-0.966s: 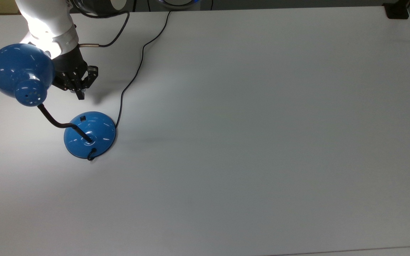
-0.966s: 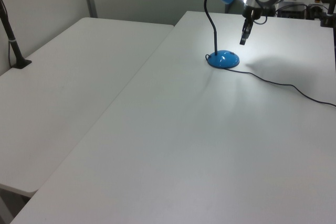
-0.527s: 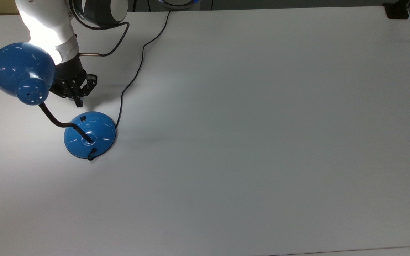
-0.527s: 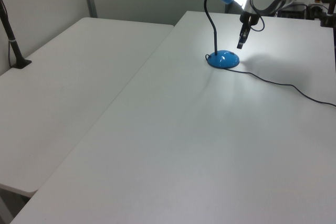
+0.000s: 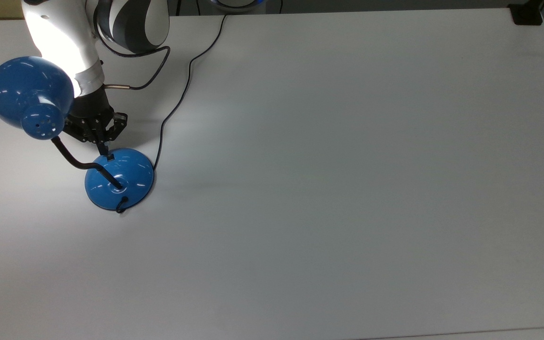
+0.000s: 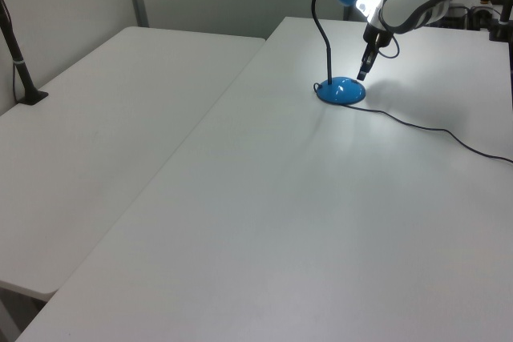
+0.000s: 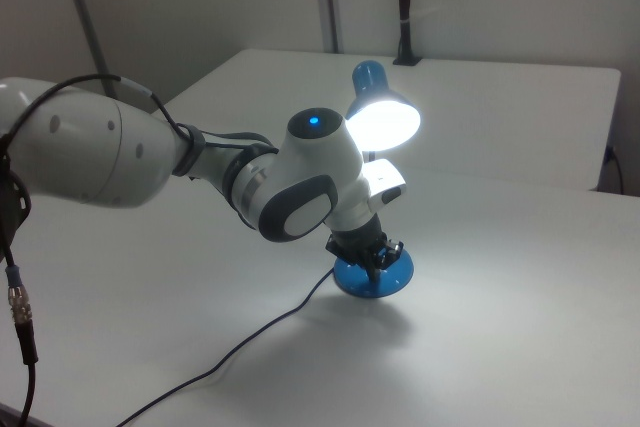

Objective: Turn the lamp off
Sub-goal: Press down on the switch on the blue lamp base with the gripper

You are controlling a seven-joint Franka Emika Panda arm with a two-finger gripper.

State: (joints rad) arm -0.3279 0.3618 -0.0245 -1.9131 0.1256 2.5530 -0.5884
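Lamp (image 5: 119, 179) lit, standing on the white desk (image 5: 347, 189) near the top view's left edge. End effector (image 5: 107, 154) — fingers pressed together, nothing held — tip down at the black switch on the lamp's blue base.

Lamp (image 7: 383, 119) glow – hard glare nearby

Tool (image 5: 106, 152) downward, fingers seemingly together

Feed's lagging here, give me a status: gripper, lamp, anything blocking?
Gripper shut, tip down at the switch on the lamp base. Lamp lit. Cord runs beside the base, nothing in the way.
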